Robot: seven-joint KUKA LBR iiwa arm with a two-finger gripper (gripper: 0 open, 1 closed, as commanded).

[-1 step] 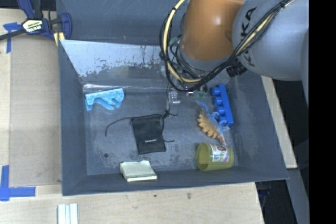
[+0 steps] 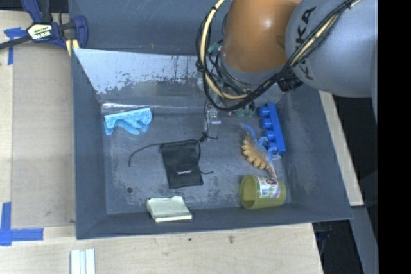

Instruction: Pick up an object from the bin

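Grey metal bin (image 2: 90,138) on my screen, with the fingers (image 2: 210,117) hanging near a flat black fabric pouch (image 2: 181,163); I cannot tell whether they're spread.

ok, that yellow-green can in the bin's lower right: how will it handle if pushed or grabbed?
The can seems to lie on its side, so a push would likely roll it. Its rounded wall looks smooth and stiff: probably slippery across the curve, unlikely to crush. The tan ridged thing lies close above it and may get nudged.
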